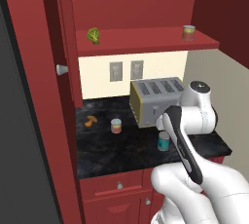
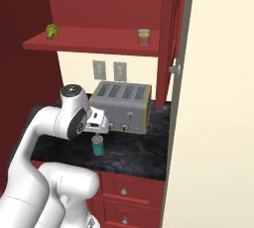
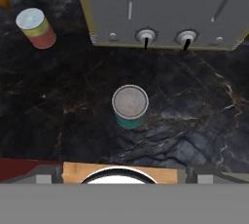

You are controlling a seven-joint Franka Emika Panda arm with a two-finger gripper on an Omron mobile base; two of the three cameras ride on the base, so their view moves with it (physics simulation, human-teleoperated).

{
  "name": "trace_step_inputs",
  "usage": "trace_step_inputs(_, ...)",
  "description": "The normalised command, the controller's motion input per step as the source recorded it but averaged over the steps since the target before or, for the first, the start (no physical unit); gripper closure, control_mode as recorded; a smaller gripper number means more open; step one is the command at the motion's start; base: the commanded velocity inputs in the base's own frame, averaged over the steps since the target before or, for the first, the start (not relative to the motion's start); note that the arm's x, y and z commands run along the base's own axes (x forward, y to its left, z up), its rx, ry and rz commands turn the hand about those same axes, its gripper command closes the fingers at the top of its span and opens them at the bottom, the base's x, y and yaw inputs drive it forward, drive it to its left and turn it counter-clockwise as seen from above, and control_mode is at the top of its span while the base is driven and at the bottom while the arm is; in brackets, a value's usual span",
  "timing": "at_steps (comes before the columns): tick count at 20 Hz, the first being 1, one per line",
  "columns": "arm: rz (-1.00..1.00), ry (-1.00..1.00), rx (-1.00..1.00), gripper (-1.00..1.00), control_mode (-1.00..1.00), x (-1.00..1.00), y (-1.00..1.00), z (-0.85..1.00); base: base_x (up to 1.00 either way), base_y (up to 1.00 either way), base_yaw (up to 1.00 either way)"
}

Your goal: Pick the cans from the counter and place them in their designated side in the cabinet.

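Note:
A teal-labelled can [image 3: 130, 106] stands upright on the black counter [image 3: 58, 111], just in front of the toaster. My gripper [image 2: 98, 134] hangs straight above this can [image 2: 98, 146], open and holding nothing. The arm partly covers the teal can [image 1: 163, 141] in the left base view. Further left on the counter stands a red-and-yellow can [image 1: 115, 125] [image 3: 36, 28]. Another can [image 1: 188, 32] [image 2: 143, 36] sits at the right end of the cabinet shelf [image 1: 146, 40].
A grey four-slot toaster [image 1: 155, 99] [image 2: 121, 105] stands at the back of the counter, close behind the teal can. A green leafy lump [image 1: 93, 35] lies on the shelf's left end. A small orange item [image 1: 91, 120] lies at the counter's left. The open cabinet door [image 1: 65, 47] juts out on the left.

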Motion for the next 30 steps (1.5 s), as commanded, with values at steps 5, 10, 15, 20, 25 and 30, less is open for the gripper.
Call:
trace_step_inputs(5,0.01,0.0,0.0,-1.0,-1.0,0.05,0.0,-0.16,0.0,0.0,0.0)
trace_step_inputs(10,0.0,0.02,0.0,-1.0,-1.0,0.11,0.0,-0.1,0.0,0.0,0.0)
trace_step_inputs(15,0.0,0.04,0.0,-1.0,-1.0,0.14,-0.01,-0.07,0.0,0.0,0.0)
trace_step_inputs(20,0.0,0.06,0.0,-1.0,-1.0,0.16,-0.03,-0.08,0.0,0.0,0.0)
trace_step_inputs(25,0.0,0.04,0.0,-1.0,-1.0,0.16,-0.01,-0.09,0.0,0.0,0.0)
trace_step_inputs(30,0.0,0.0,0.0,-1.0,-1.0,0.2,0.0,-0.13,0.0,0.0,0.0)
